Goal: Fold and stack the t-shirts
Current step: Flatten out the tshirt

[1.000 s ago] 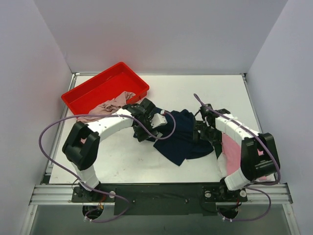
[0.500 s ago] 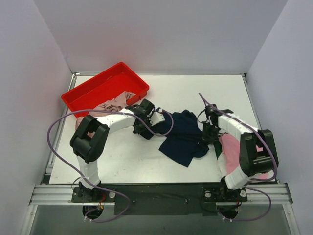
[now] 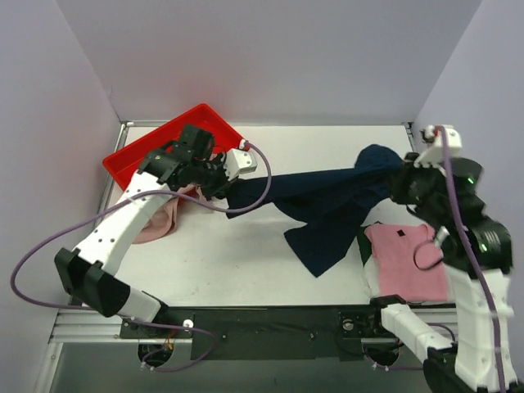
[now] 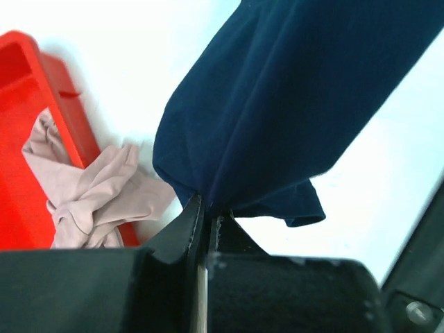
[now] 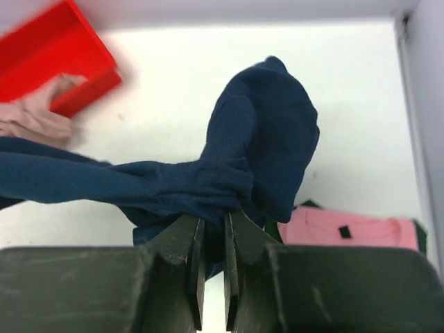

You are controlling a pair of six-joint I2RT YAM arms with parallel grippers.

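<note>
The dark navy t-shirt (image 3: 327, 196) hangs stretched in the air between both arms, its lower part drooping toward the table. My left gripper (image 3: 232, 195) is shut on its left end (image 4: 229, 173), just right of the red tray. My right gripper (image 3: 399, 182) is shut on a bunched fold at its right end (image 5: 208, 184). The bright pink t-shirt (image 3: 407, 259) lies folded flat at the near right, also seen in the right wrist view (image 5: 347, 229). The beige-pink t-shirt (image 3: 160, 219) is crumpled, draped over the tray's near edge (image 4: 97, 191).
The red plastic tray (image 3: 147, 151) sits at the far left of the table (image 3: 246, 262). Purple cables loop off both arms. White walls enclose the table on three sides.
Both grippers shut on the navy t-shirt and lifted it off the table, pulling apart: left toward the tray, right toward the far right. The shirt now hangs taut between them.
</note>
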